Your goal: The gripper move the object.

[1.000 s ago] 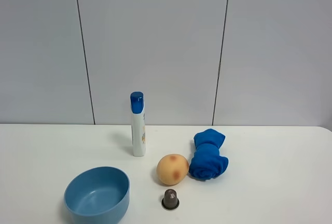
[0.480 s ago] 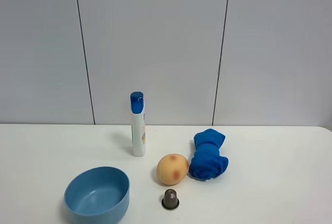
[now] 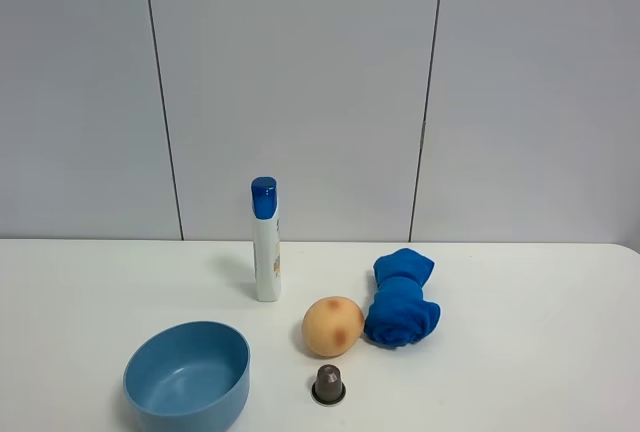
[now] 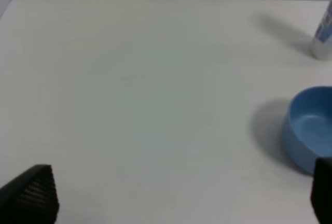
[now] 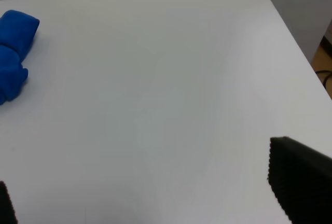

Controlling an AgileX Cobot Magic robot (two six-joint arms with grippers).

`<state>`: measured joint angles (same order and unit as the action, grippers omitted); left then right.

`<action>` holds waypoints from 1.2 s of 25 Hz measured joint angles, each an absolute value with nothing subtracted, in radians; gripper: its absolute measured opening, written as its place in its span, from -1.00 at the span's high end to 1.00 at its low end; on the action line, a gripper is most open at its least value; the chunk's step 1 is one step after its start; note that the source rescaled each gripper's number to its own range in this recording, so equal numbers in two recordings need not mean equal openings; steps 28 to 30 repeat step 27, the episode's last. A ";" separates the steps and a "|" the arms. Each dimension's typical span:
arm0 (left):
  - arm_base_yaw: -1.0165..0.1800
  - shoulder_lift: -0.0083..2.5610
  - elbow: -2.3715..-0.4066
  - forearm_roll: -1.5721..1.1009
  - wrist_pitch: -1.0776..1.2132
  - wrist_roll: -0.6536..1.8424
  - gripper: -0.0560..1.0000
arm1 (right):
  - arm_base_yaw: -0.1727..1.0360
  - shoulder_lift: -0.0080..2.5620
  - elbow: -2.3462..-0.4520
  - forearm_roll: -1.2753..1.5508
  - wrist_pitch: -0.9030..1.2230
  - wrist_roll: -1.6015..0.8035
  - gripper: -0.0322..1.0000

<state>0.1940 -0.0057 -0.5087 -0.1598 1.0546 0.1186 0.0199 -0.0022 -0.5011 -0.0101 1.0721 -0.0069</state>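
On the white table (image 3: 520,332) stand a white bottle with a blue cap (image 3: 265,242), an orange ball with red blotches (image 3: 333,326), a crumpled blue cloth (image 3: 400,299), a small brown capsule (image 3: 328,384) and a blue bowl (image 3: 187,374). Neither arm shows in the exterior high view. My left gripper (image 4: 176,193) is open and empty over bare table, apart from the bowl (image 4: 310,130) and the bottle (image 4: 324,37). My right gripper (image 5: 150,193) is open and empty, away from the cloth (image 5: 13,53).
A grey panelled wall (image 3: 300,92) rises behind the table. The table's right edge (image 5: 290,32) lies close to my right gripper. The ball touches the cloth, and the capsule stands just in front of the ball.
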 joint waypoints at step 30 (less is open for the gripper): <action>0.189 -0.006 -0.509 -0.157 1.055 0.119 -1.00 | 0.020 -0.002 -0.501 -0.010 1.072 -0.007 -1.00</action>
